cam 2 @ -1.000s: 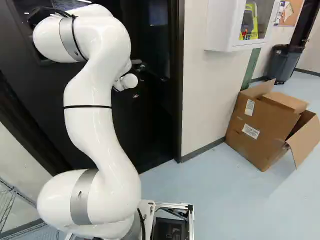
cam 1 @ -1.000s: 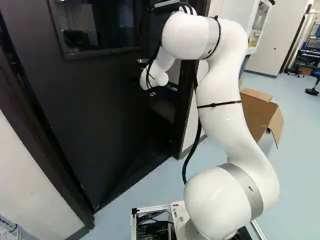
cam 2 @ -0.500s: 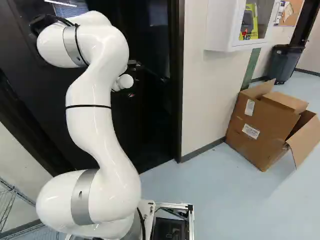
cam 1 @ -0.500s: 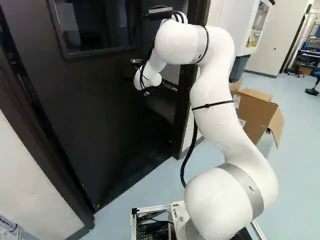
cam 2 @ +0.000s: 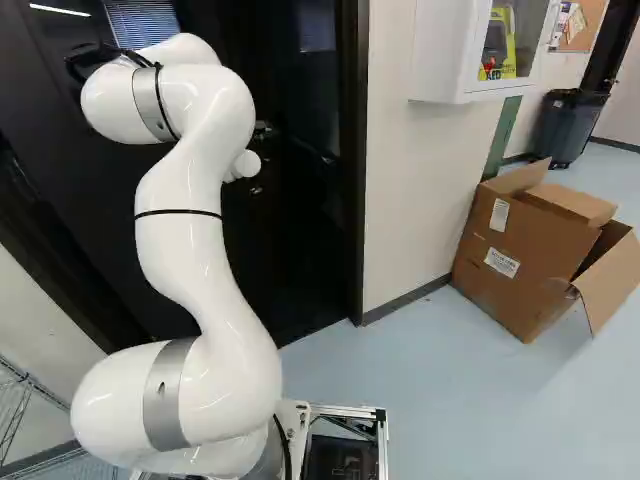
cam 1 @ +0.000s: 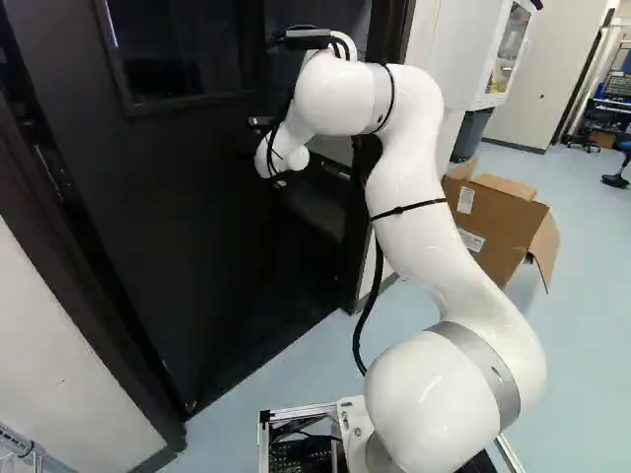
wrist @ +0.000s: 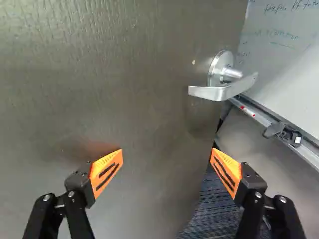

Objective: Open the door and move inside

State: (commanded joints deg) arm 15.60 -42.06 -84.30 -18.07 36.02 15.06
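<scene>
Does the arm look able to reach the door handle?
Likely yes: the jaws stand open and nothing shows between them and the handle, though it sits ahead of one jaw, not centred.

Ahead of me stands 1 black, flat, windowed door (cam 1: pixel 177 227), with 1 silver, curved metal lever (wrist: pixel 214 93) on it near its edge. Beyond that edge is 1 white, flat whiteboard (wrist: pixel 294 55). In the right base view, right of the doorway, 1 brown, boxy cardboard carton (cam 2: pixel 545 245) sits on the pale-blue, smooth floor (cam 2: pixel 430 400).
</scene>
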